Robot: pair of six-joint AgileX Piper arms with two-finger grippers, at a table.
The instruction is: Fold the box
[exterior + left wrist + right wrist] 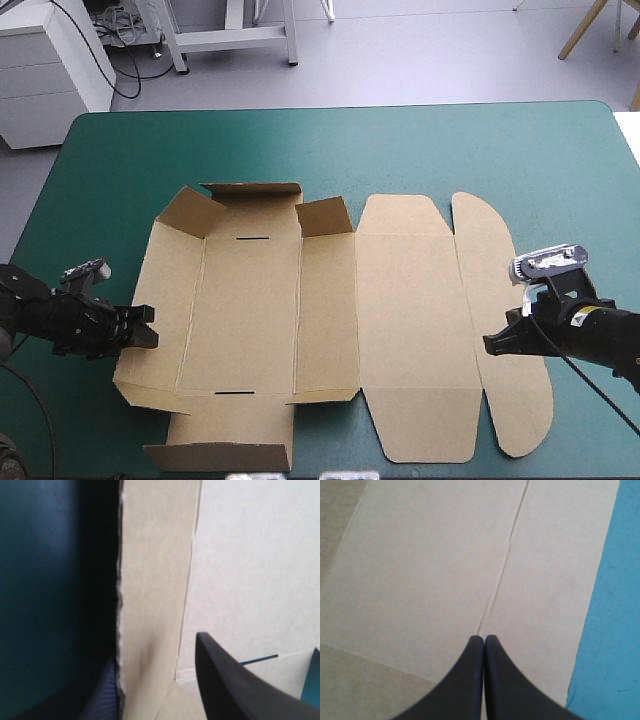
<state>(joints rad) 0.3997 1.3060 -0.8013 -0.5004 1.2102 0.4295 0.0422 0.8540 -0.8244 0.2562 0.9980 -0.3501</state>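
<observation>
The brown box (400,320) lies as a cut sheet across the middle of the table. Its left wall and two far flaps are raised; the lid panels on the right lie flat. My left gripper (140,328) is at the raised left wall near its front corner. In the left wrist view the gripper (155,650) is open, and the wall (150,580) stands edge-on between its fingers. My right gripper (492,345) is over the sheet's right part. Its fingers are shut (484,637) with nothing in them, the tip at the crease (507,555) between lid and rounded end flap.
Teal-green cover (350,150) shows on the far side of the sheet. Narrower bands of it lie to the left and right, and a strip (620,605) runs beside the end flap. A front flap (225,455) reaches close to the table's near edge.
</observation>
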